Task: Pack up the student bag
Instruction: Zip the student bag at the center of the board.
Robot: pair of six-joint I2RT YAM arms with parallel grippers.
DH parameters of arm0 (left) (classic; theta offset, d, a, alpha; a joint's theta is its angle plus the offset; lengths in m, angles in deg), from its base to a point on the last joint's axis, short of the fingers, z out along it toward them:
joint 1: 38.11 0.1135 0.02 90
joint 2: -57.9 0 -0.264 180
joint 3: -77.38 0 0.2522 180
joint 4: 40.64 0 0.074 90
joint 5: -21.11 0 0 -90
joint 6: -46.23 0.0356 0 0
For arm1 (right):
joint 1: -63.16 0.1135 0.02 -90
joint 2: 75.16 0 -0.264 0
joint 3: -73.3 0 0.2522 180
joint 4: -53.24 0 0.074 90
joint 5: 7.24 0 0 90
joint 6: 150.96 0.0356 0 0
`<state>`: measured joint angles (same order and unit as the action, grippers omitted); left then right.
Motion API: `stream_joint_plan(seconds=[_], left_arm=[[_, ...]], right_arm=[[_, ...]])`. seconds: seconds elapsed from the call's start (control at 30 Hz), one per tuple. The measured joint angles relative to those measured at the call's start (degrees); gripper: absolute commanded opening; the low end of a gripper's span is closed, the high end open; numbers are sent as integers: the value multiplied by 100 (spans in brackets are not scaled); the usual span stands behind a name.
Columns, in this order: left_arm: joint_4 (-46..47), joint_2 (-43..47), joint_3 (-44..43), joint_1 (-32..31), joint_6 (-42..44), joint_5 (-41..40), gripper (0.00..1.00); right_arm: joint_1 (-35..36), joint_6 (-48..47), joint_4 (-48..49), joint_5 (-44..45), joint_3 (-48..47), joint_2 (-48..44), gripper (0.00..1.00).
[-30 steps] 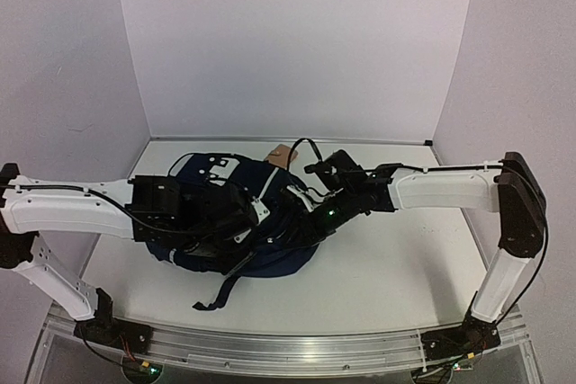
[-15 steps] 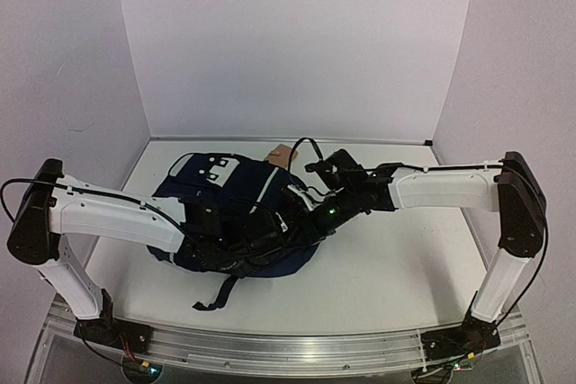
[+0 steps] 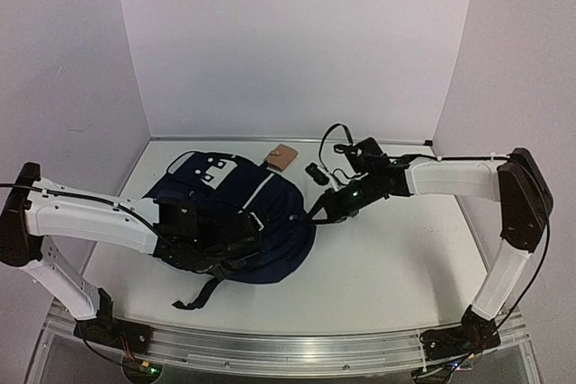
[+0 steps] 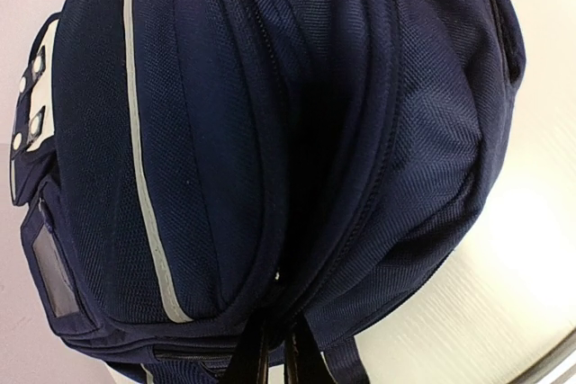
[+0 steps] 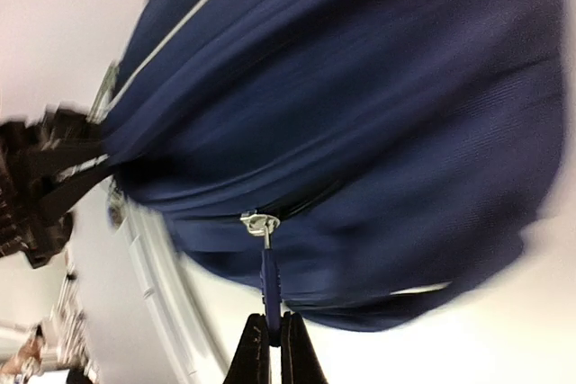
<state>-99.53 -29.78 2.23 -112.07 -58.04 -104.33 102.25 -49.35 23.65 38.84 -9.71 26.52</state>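
The student bag [image 3: 261,213] is a navy-blue backpack with a thin grey stripe and a white patch, lying at centre-left of the table. My left gripper [image 3: 245,238] lies low across the bag's near side. In the left wrist view it [image 4: 274,355] is shut, its black fingers [image 4: 245,357] pinching a fold of bag fabric [image 4: 297,177] at a seam. My right gripper [image 3: 321,212] is at the bag's right edge. It [image 5: 270,337] is shut on the blue zipper pull [image 5: 269,281], which hangs from the metal slider [image 5: 256,220].
A small tan object [image 3: 285,156] lies just behind the bag. A black strap [image 3: 200,292] trails toward the near edge. White walls close in the back and sides.
My left gripper has shut on the bag's fabric and its arm has drawn lower and to the left. My right arm has pulled to the right with the zipper pull, and the bag has flattened.
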Motion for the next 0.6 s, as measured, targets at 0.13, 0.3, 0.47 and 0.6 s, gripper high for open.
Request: stream_joint_plan(seconds=[0.13,0.3,0.47,0.6], left_arm=[[-29,164,30,-2,-77,107,0],[-97,95,-37,-2,-53,55,7],[-385,255,-74,290,25,224,48],[-671,914,-90,542,125,401,61]], right_arm=[[-461,-317,7,8,-116,-1,0],[-485,-506,-38,20,-178,-1,0],[-124,-411,20,176,69,-134,0],[310,-101,41,207,113,-172,0]])
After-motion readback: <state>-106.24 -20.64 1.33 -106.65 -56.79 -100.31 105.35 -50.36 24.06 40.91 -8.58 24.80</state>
